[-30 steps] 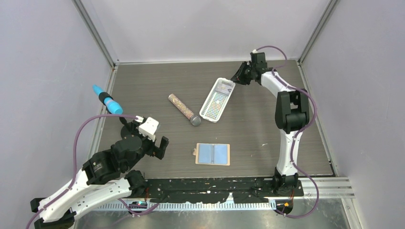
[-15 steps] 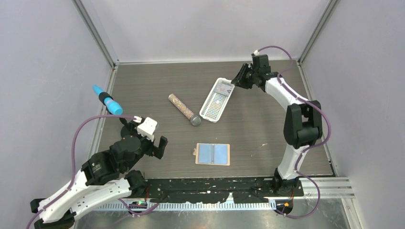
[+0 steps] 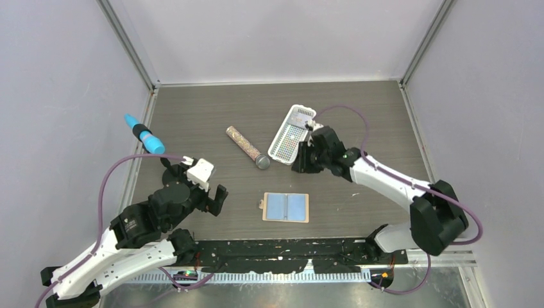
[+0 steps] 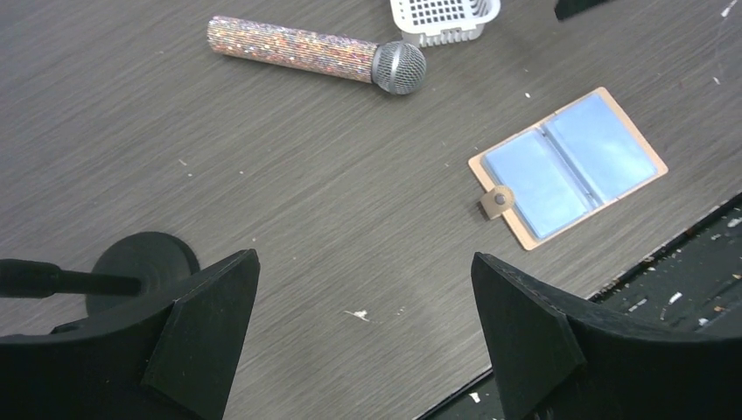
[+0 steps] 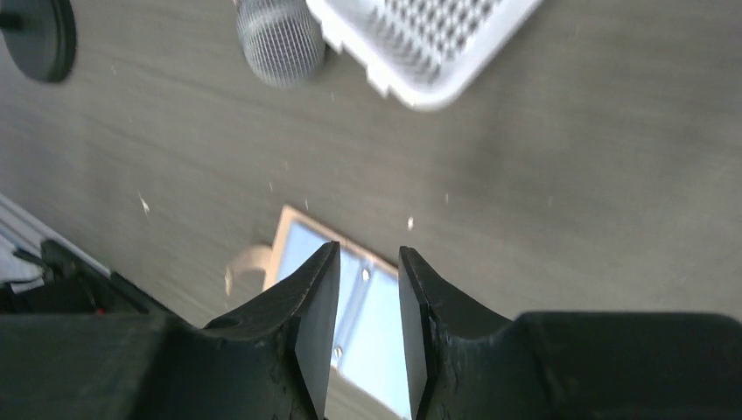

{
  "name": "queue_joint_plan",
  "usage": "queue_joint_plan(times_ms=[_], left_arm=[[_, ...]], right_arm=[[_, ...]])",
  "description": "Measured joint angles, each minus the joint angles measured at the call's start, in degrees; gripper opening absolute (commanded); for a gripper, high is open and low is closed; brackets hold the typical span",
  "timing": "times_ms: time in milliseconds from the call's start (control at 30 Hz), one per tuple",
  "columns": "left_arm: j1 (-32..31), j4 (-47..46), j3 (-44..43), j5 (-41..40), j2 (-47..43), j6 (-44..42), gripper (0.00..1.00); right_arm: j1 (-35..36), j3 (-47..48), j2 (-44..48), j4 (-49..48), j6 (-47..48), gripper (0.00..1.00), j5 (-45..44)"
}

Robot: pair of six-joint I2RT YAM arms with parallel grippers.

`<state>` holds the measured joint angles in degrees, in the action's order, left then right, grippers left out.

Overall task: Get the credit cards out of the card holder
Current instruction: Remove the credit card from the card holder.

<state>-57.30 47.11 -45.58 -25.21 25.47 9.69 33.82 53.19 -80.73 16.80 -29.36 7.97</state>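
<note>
Card holder (image 3: 286, 207) lies open and flat near the table's front edge, both pockets showing pale blue; whether credit cards sit in them I cannot tell. Right gripper (image 3: 300, 160) hovers just beyond the holder, jaws a narrow slit apart, empty. The danger: a flush card gives no edge, so the fingers may skid and shove the unpinned holder, or lift it whole. Left gripper (image 3: 215, 197) gapes wide and empty, left of the holder. Glittery microphone (image 3: 247, 147) and white basket (image 3: 292, 135) crowd the holder's far side, right beside the right gripper; a swing could clip them.
</note>
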Motion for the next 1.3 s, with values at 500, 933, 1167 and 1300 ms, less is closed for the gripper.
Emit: queue_joint_plan(times_ms=[500, 933, 1167, 1300], left_arm=[[0.0, -7.5, 5.0, 17.0, 8.9, 18.0, 0.86], [0.0, -22.3, 14.6, 20.4, 17.6, 27.3, 0.75], [0.0, -30.3, 17.5, 19.7, 24.5, 29.6, 0.68], [0.0, -34.9, 18.6, 19.7, 30.5, 31.1, 0.61]], right_arm=[[12.9, -25.1, 15.3, -9.8, -11.5, 0.45, -4.5], [13.4, -31.7, 17.2, -14.6, -14.7, 0.42, -7.6], [13.7, -31.8, 15.0, -17.5, -15.0, 0.41, -7.1], [13.8, -31.8, 14.8, -17.6, -15.2, 0.41, -7.3]])
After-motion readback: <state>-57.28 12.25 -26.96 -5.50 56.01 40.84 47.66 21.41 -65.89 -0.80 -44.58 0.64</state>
